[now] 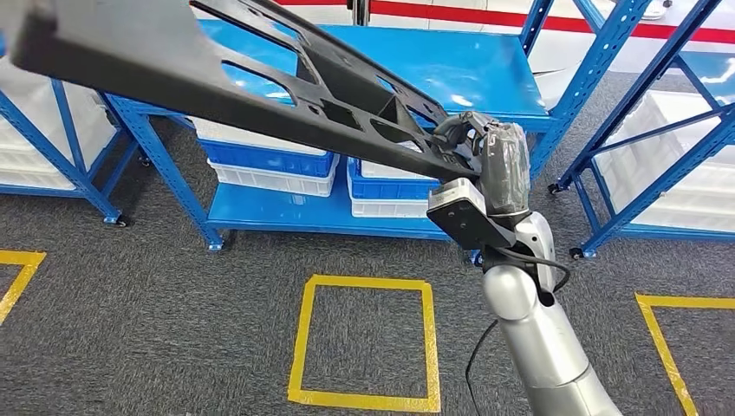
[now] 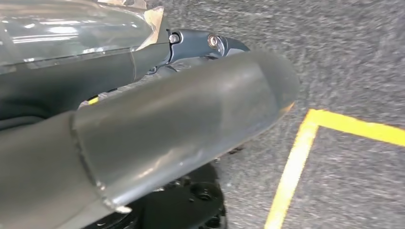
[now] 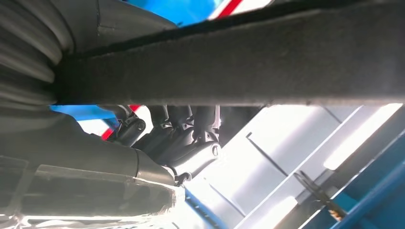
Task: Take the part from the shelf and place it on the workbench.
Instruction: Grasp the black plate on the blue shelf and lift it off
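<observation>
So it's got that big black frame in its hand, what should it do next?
Probably keep its grip and turn away toward the workbench. The right hand holds one end of the black frame part, already lifted clear of the blue shelf, and no workbench is in view ahead.

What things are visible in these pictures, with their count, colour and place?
part: one, black, long openwork frame, held up over the floor in front of the shelves
shelves: several, blue, behind the part
bins: several, blue and white, on the low shelf
floor squares: yellow tape, on grey carpet
right hand: one, grey, grips the part's far end
left hand: one, grey, hangs over the carpet; its fingers cannot be judged
</observation>
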